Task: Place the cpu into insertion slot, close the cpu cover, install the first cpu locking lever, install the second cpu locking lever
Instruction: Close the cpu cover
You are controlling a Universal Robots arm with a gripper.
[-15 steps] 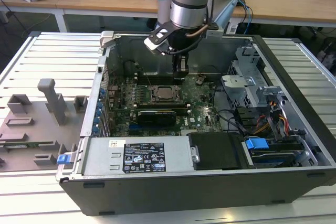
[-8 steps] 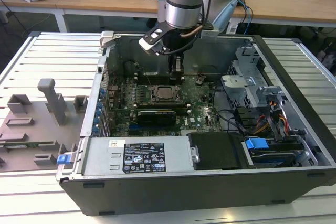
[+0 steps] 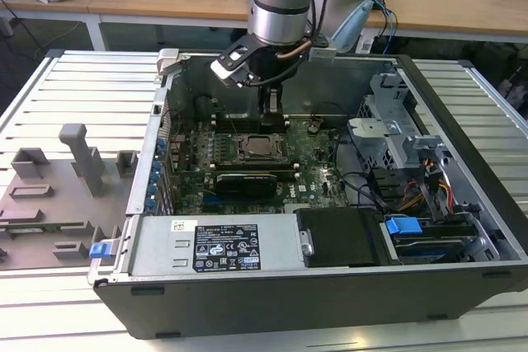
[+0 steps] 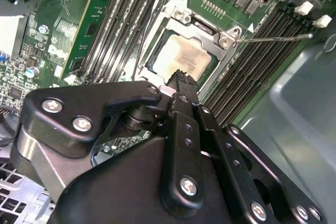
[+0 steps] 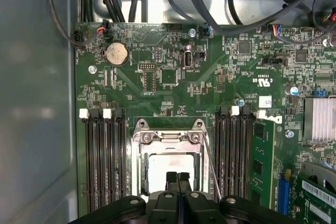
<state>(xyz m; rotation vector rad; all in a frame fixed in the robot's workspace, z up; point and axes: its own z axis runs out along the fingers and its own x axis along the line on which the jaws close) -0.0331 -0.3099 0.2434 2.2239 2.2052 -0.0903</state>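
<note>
Looking into the open dark grey computer case in the exterior view, I am watching the black two-finger gripper hanging low over the green motherboard, just above the socket. Its fingers are pressing flat against each other, clenched with nothing showing between them in both wrist views. The small square cpu with its silvery-grey metal top is sitting inside the square, metal-rimmed insertion slot, between two banks of long black memory slots. The thin silvery-grey cpu cover frame is lying down around the chip, whose top is showing through the square window. A thin metal locking lever is standing clear of the socket, its rod reaching out across the memory slots beside it. The fingertips are hovering over one edge of the chip; I cannot tell whether they are touching it.
</note>
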